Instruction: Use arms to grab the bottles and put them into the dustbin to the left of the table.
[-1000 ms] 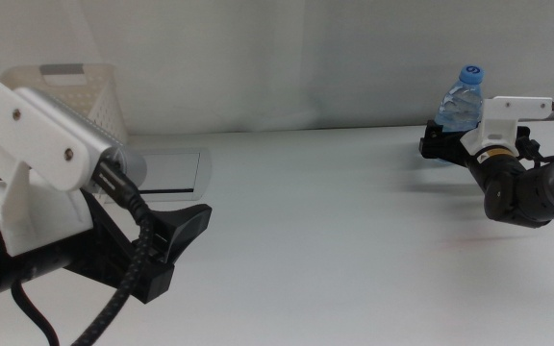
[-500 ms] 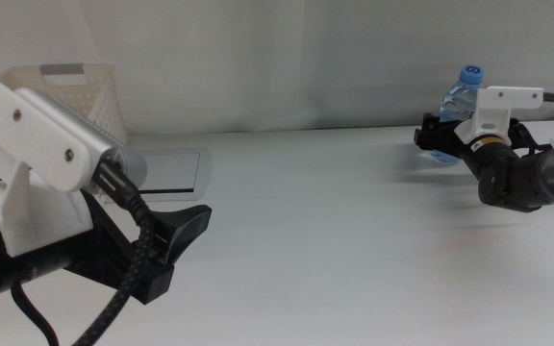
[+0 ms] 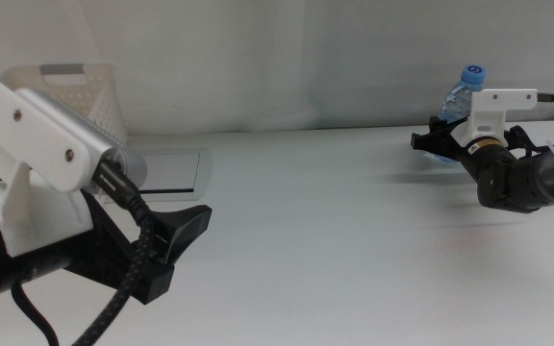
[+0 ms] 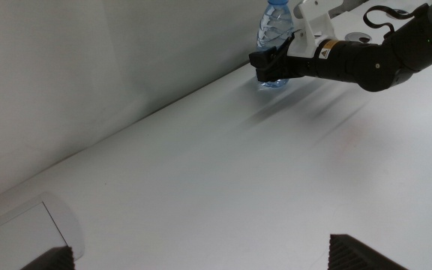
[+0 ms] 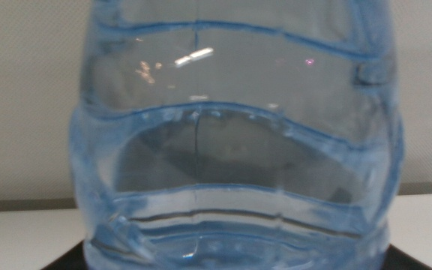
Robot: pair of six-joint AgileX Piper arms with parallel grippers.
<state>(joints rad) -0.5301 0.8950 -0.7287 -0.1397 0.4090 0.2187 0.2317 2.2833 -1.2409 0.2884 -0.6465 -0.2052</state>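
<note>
Clear plastic, the small water bottle with a blue cap [image 3: 462,104] stands upright at the far right of the white tabletop [image 3: 325,221]. The right black pincer [image 3: 433,142] is closed on its base, jaws on both sides. The left pincer [image 4: 193,259] waits open, far off near the left.

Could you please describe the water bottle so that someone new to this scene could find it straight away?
Look along the white table to its far right end, by the wall. There the right gripper reaches around the foot of an upright clear water bottle. Its blue cap and bluish ribbed body mark it out; no other bottle shows.
</note>
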